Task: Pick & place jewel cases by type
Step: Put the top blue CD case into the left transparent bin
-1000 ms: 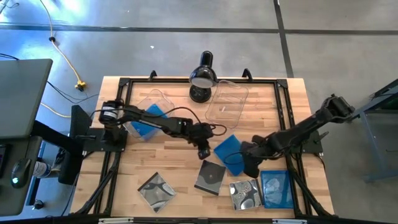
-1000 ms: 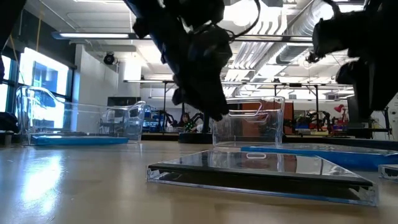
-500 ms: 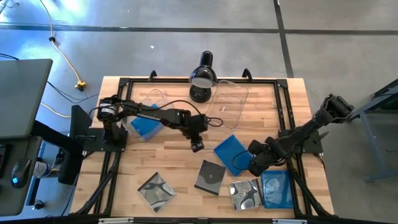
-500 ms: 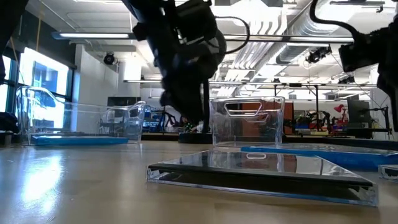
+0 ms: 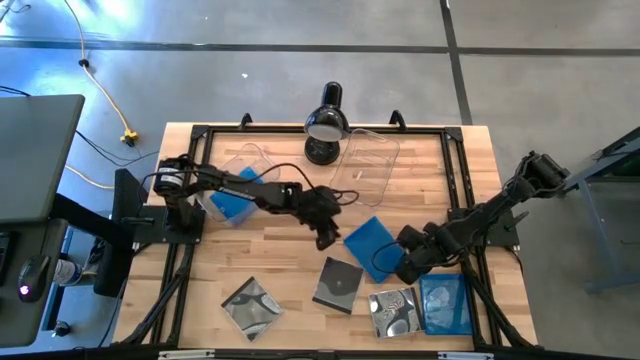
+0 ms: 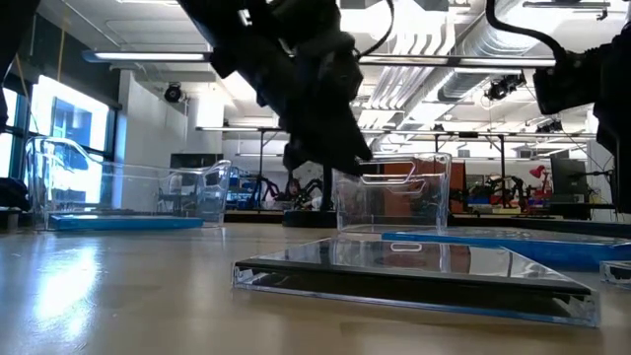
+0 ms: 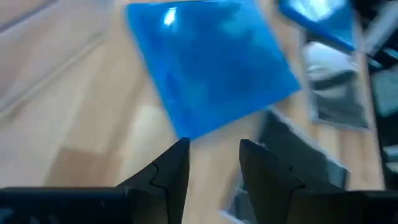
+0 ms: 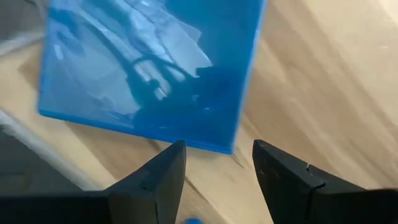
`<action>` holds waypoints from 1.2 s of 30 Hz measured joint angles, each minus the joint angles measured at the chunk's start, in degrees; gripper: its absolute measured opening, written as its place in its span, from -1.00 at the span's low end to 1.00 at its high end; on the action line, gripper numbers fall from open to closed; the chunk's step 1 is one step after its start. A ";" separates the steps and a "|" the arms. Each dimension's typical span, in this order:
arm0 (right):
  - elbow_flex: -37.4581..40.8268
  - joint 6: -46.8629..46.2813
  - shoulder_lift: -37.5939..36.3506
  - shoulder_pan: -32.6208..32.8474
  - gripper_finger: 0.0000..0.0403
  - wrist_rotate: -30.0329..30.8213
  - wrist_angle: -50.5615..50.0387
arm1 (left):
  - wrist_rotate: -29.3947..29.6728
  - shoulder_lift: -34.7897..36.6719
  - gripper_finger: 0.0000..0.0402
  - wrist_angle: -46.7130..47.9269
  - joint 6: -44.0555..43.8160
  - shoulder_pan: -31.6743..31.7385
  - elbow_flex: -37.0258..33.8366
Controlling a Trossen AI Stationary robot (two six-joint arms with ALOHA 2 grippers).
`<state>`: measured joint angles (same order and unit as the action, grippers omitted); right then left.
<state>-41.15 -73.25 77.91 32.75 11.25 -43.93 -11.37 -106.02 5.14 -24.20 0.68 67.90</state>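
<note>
A blue jewel case [image 5: 370, 245] lies flat on the wood at mid-table. My left gripper [image 5: 326, 238] hovers open just left of it; the left wrist view has the case [image 7: 211, 62] beyond the fingertips. My right gripper [image 5: 408, 266] hangs open, pointing down, between that case and a second blue case [image 5: 446, 303] at the near right. A blue case [image 8: 149, 68] lies beyond its fingers. A dark clear case [image 5: 338, 284] and two silvery ones [image 5: 250, 305] [image 5: 395, 312] lie near the front edge. A third blue case [image 5: 235, 200] lies in the left tub.
Two clear plastic tubs stand at the back, the left tub [image 5: 245, 160] and the right tub [image 5: 365, 160]. A black desk lamp [image 5: 325, 125] stands between them. A black frame rail [image 5: 470, 290] runs along the table's right side, close to the near-right blue case.
My right gripper has drawn back a little toward the table's right edge, sunk slightly and rolled about its own line. My left gripper has hardly moved, only turning a little. Both stay open. No case has moved.
</note>
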 joint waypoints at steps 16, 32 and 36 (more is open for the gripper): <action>11.79 -3.82 -2.54 -1.40 -0.09 -0.25 20.23 | -3.18 -5.38 -0.31 -5.19 -13.06 1.20 -2.02; 11.80 -10.58 -4.10 0.98 -0.09 1.86 19.63 | -7.38 -9.33 -0.31 -8.71 -16.63 1.69 -2.10; 11.80 -12.48 -4.15 2.31 -0.09 1.85 18.70 | -6.24 -9.33 -0.31 -8.69 -17.73 1.67 -2.10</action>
<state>-29.34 -85.73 73.76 35.06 13.09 -25.23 -17.60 -115.35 -3.55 -41.94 2.35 65.80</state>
